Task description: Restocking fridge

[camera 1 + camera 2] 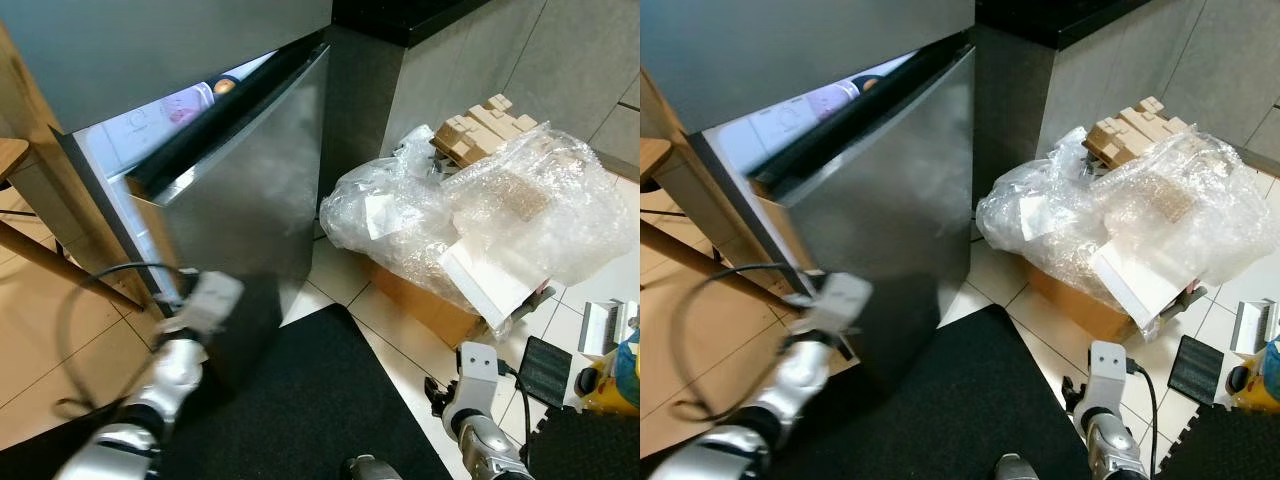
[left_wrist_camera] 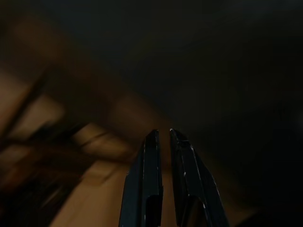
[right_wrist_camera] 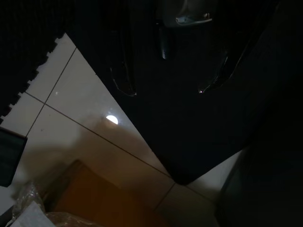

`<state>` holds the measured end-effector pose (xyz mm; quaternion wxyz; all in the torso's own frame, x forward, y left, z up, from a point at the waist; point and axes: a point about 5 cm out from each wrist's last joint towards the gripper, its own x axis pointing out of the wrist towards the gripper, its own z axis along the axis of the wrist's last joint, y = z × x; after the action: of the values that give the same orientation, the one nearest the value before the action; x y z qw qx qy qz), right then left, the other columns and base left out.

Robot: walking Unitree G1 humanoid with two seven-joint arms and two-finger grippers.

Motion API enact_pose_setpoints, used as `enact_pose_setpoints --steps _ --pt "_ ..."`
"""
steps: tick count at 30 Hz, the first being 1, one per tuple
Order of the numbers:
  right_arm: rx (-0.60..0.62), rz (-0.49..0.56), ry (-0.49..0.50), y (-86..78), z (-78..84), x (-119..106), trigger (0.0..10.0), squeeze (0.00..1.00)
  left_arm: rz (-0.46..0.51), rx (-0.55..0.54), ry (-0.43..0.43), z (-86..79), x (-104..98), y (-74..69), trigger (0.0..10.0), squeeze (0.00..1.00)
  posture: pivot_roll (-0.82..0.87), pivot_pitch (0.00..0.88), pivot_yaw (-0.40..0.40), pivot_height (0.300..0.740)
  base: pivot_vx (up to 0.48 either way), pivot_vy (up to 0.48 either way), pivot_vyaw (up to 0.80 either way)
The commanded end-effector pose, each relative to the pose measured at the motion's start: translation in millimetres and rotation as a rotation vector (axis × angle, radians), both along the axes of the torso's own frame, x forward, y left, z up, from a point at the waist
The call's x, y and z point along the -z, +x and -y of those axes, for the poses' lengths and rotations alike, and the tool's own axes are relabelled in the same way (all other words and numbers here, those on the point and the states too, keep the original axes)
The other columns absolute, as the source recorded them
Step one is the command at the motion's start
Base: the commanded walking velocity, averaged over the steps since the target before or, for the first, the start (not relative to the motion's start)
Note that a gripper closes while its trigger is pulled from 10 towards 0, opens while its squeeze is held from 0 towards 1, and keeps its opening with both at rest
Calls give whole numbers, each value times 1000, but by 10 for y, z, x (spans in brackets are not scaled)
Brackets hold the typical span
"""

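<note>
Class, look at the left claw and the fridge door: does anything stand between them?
Nothing visible does. The left claw is raised by the lower left edge of the fridge door, which stands ajar. Whether it touches the door cannot be told. The right claw hangs idle above the black mat.

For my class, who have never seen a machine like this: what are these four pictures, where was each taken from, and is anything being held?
This is a walking humanoid robot with two silver arms, each ending in two long black fingers. The two bright pictures come from cameras in its head, looking down. They show a stainless-steel fridge door standing partly open, a black floor mat, and a cardboard box heaped with clear plastic wrap on the tiled floor. The left arm reaches toward the door's lower edge; the right arm hangs low near the mat. The two dark pictures come from wrist cameras. In one, the left gripper has its fingers nearly together, with nothing between them. In the other, the right gripper has its fingers spread apart over the mat, holding nothing.
</note>
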<state>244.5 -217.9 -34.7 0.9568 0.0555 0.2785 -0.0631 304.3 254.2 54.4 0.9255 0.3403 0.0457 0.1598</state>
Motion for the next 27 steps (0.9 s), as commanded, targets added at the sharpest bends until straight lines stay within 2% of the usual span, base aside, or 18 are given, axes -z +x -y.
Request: enact_pose_setpoints --steps 1,2,4,6,10,11,12,14,15,16,17,18,20,22,24,27 --pt "-6 -25 -2 -53 -11 46 10000 0 -53 -134 27 -298 113 -203 10000 0 -95 154 7 716 0 0 0" --pt "-9 -27 -3 -58 -15 50 10000 0 -61 -180 38 -411 120 -267 10000 0 -93 153 6 716 0 0 0" --pt "-9 -27 -3 -58 -15 50 10000 0 -61 -180 38 -411 120 -267 10000 0 -93 153 6 716 0 0 0" --pt "-13 -34 -4 -69 -23 61 10000 0 -74 -230 33 -508 171 -373 10000 0 -89 147 5 716 0 0 0" --pt "-22 -40 -7 -73 -40 69 10000 0 -103 -249 10 -498 277 -474 10000 0 -90 142 5 716 0 0 0" --pt "-51 -51 -9 -80 -80 84 10000 0 -174 -226 -74 -369 453 -557 10000 0 -91 136 4 716 0 0 0" --pt "-68 -55 -7 -86 -103 93 10000 0 -212 -213 -133 -298 537 -592 10000 0 -91 136 4 716 0 0 0" --pt "-68 -55 -7 -86 -103 93 10000 0 -212 -213 -133 -298 537 -592 10000 0 -91 136 4 716 0 0 0" --pt "-83 -62 -3 -96 -127 105 10000 0 -255 -192 -201 -216 625 -629 10000 0 -89 130 3 716 0 0 0" --pt "-105 -76 16 -122 -175 133 10000 0 -332 -146 -325 -71 771 -700 10000 0 -88 128 3 716 0 0 0" --pt "-140 -109 41 -182 -261 191 10000 0 -422 -58 -510 185 970 -840 10000 0 -92 125 5 716 0 0 0" --pt "-140 -109 41 -182 -261 191 10000 0 -422 -58 -510 185 970 -840 10000 0 -92 125 5 716 0 0 0" --pt "-159 -135 32 -219 -296 225 10000 0 -419 -45 -576 280 1020 -895 10000 0 -96 120 7 716 0 0 0" --pt "-156 -140 32 -240 -319 241 10000 0 -404 -104 -629 331 1064 -944 10000 0 -93 104 4 716 0 0 0" --pt "-155 -140 34 -247 -328 245 10000 0 -405 -118 -644 353 1082 -963 10000 0 -93 104 4 716 0 0 0" --pt "-175 -153 16 -277 -354 268 10000 0 -420 -74 -569 398 1095 -994 10000 0 -87 89 -1 716 0 0 0"
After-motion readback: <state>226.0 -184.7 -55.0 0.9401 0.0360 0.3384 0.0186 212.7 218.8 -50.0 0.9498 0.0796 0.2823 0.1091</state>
